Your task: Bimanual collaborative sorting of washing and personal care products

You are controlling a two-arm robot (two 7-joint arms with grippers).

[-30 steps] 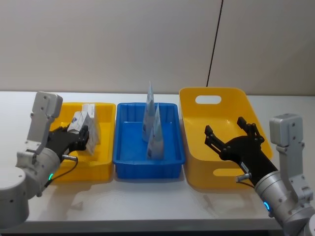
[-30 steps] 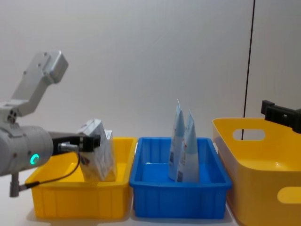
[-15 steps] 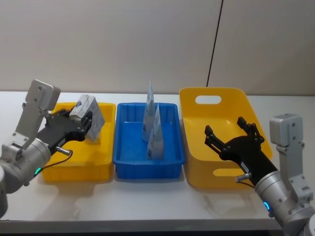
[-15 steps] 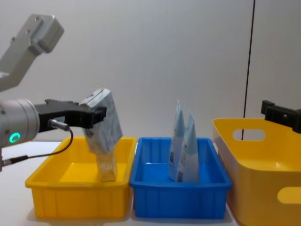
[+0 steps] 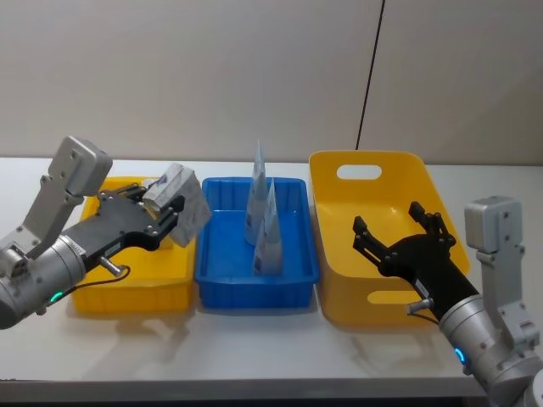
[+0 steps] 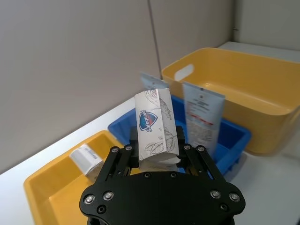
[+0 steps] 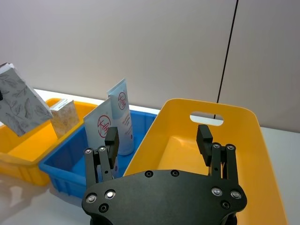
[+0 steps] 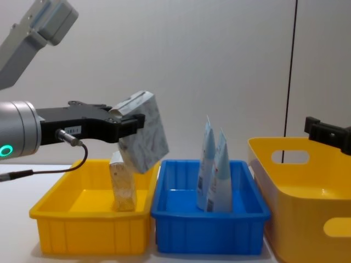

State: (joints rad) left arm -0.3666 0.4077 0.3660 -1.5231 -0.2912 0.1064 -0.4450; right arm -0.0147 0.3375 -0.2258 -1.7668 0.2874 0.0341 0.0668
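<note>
My left gripper is shut on the white box with grey leaf print, holding it tilted in the air over the edge between the small yellow bin and the blue bin. The box hangs clear above both rims. Two pale-blue-and-white squeeze tubes stand in the blue bin. A small beige carton stands in the small yellow bin. My right gripper is open and empty over the large yellow bin.
The three bins stand side by side on a white table, with bare table in front of them. A wall with a black cable rises close behind.
My left gripper has lifted the box up out of the small yellow bin and carried it right, toward the blue bin. The right arm has not moved.
</note>
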